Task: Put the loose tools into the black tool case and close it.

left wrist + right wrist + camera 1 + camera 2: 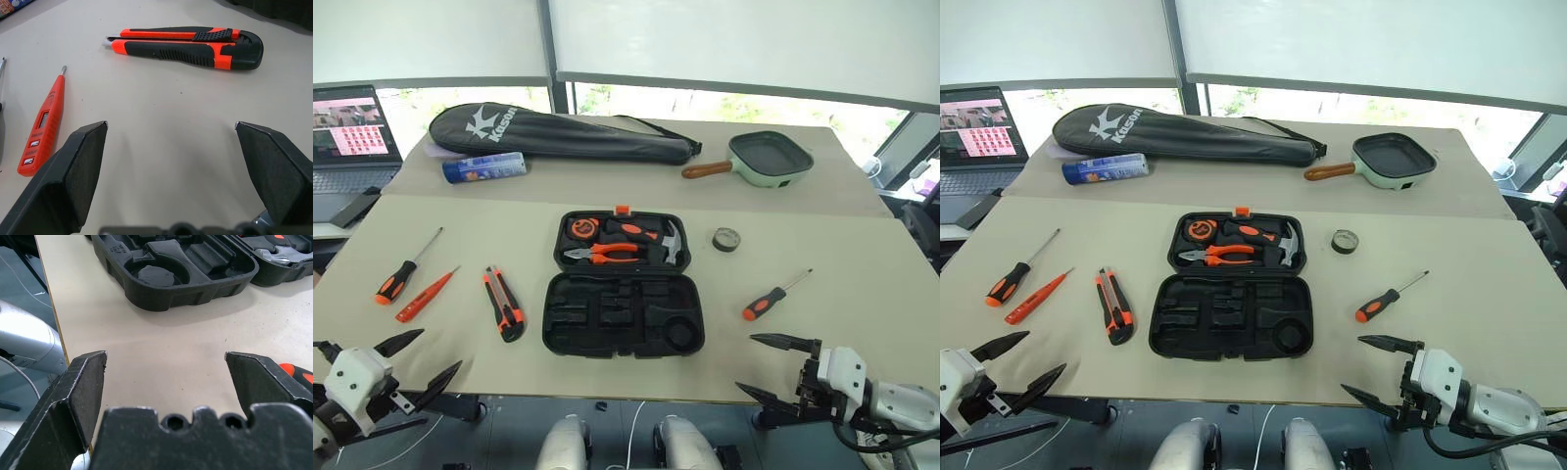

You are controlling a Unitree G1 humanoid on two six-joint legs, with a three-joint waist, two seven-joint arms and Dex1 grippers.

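Both claws, left claw and right claw, hung spread and empty at the tabletop edge. The loose tools lay around the open black tool case (tape measure, hammer and pliers already stowed): utility knife and tester screwdriver left, a screwdriver and tape roll right. Flat, slim handles could skid from a shallow pinch, or sit proud and block the lid.

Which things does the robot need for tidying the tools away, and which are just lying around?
For the job:
case
left screwdriver
right screwdriver
tester
knife
tape roll

Just lying about:
racket bag
pan
blue can
laptop
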